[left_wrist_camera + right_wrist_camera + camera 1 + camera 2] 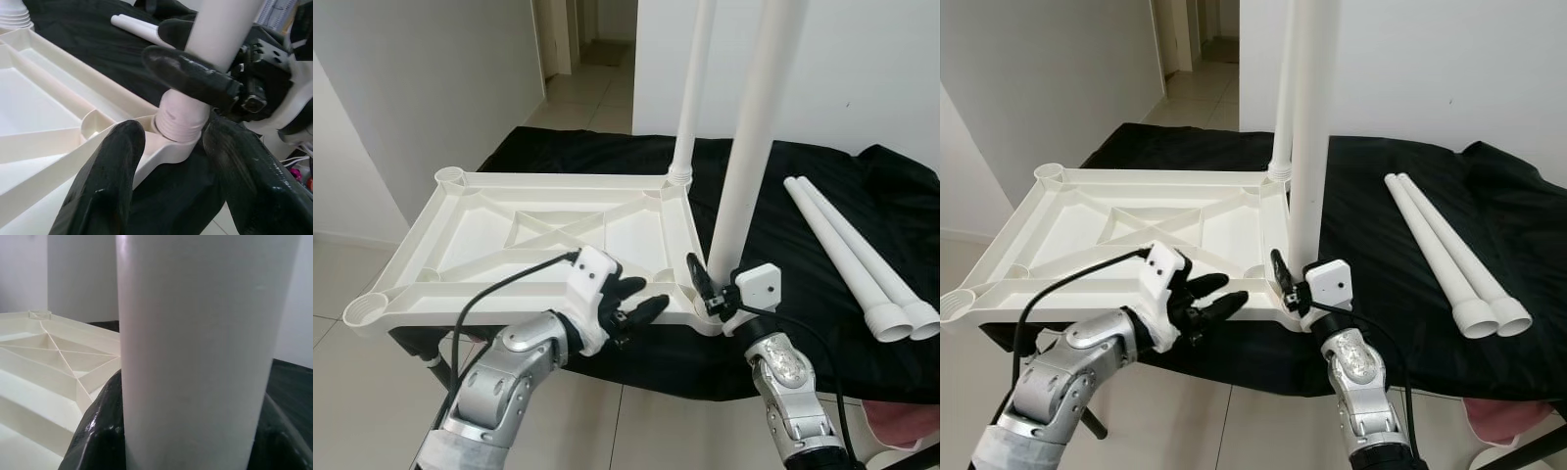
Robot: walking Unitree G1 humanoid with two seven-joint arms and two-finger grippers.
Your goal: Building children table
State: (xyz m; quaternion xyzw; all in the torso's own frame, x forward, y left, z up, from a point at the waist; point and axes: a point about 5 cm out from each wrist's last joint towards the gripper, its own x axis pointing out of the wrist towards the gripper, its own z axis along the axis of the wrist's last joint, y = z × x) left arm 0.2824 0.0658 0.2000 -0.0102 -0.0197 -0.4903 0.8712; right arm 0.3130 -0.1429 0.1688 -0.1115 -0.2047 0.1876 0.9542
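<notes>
Inverted white plastic tabletop (pixel 538 230) lying underside up on a surface draped in black cloth (pixel 783 245), its near edge overhanging the cloth above the tiled floor (pixel 342 294). The underside shows raised ribs crossing in an X and a round socket at each corner. 2 white legs stand upright in the sockets on the robot's right side: the far leg (pixel 693 88) at the far right corner and the near leg (pixel 752 137) at the near right corner. The left wrist view shows the ribbed collar of the near leg seated in its corner socket (pixel 181 132).

The right gripper (pixel 717 294) holds the near leg low down, just above the socket, its jaws clamped on the tube; in the right wrist view the white tube lies between the 2 black fingers (pixel 100 431). The left gripper (pixel 641 304) hovers above the tabletop's near edge, just left of the same corner, its jaws apart with both fingers above the rim.

2 further loose legs (pixel 852 259) lie side by side on the cloth, well to the right of the tabletop, collared ends toward the robot. A white wall stands behind, with an open doorway (pixel 582 39) at the far left.
</notes>
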